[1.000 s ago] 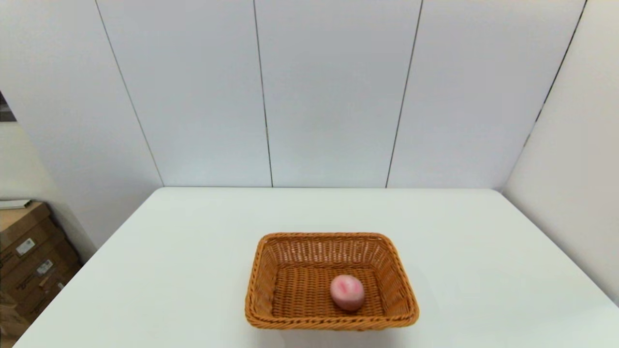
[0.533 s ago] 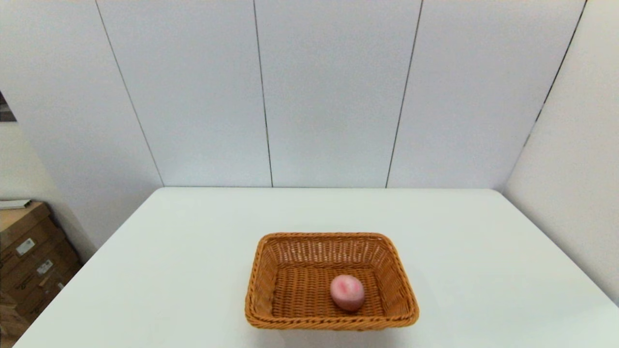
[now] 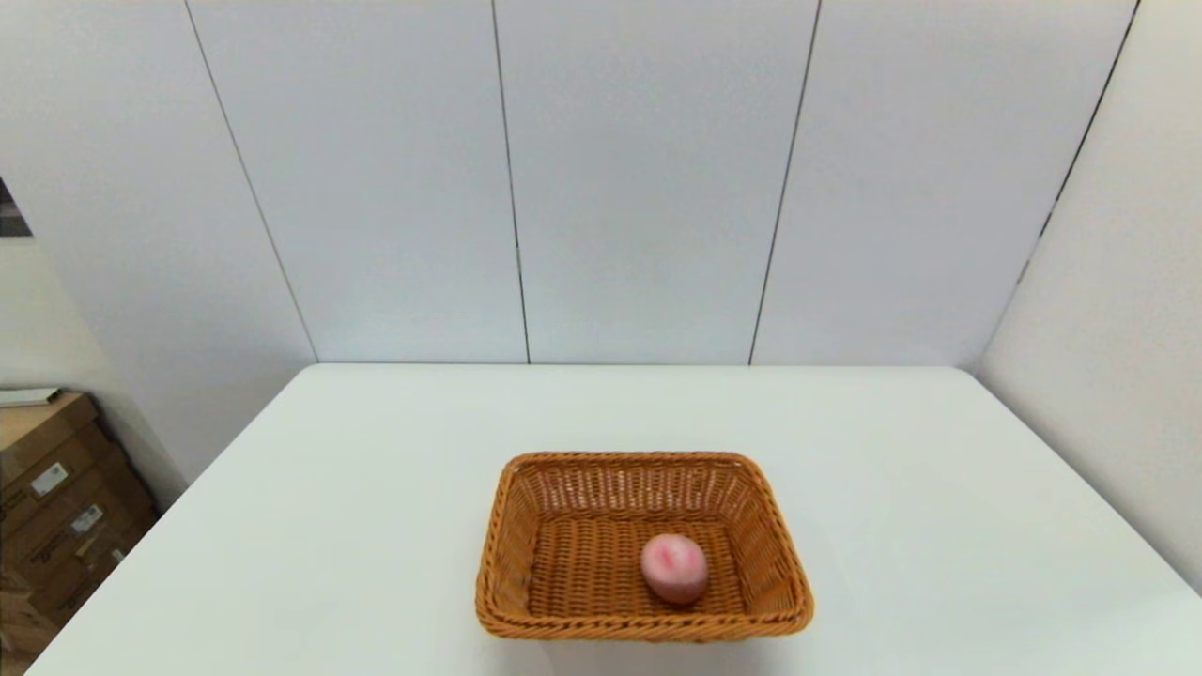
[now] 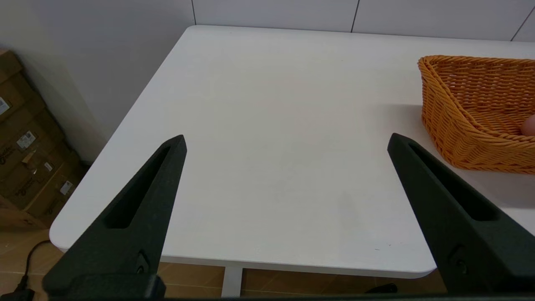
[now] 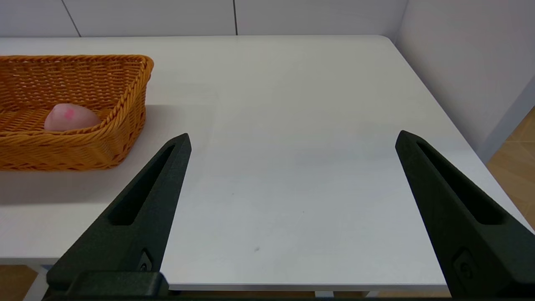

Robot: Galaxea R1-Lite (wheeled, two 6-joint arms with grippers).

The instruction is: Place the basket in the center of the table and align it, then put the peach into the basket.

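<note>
The orange-brown wicker basket (image 3: 512,545) sits squarely near the middle of the white table (image 3: 329,526), toward my front edge. The pale-pink peach (image 3: 673,567) lies inside it, right of centre and close to the near wall. In the right wrist view the basket (image 5: 121,108) holds the peach (image 5: 69,118); the left wrist view catches the basket's end (image 4: 451,125). My left gripper (image 4: 286,142) is open, pulled back over the table's near left edge. My right gripper (image 5: 292,140) is open over the near right edge. Neither arm shows in the head view.
Cardboard boxes (image 3: 56,507) are stacked on the floor left of the table. White wall panels (image 3: 639,178) close the back and a side wall (image 3: 1108,376) stands at the right.
</note>
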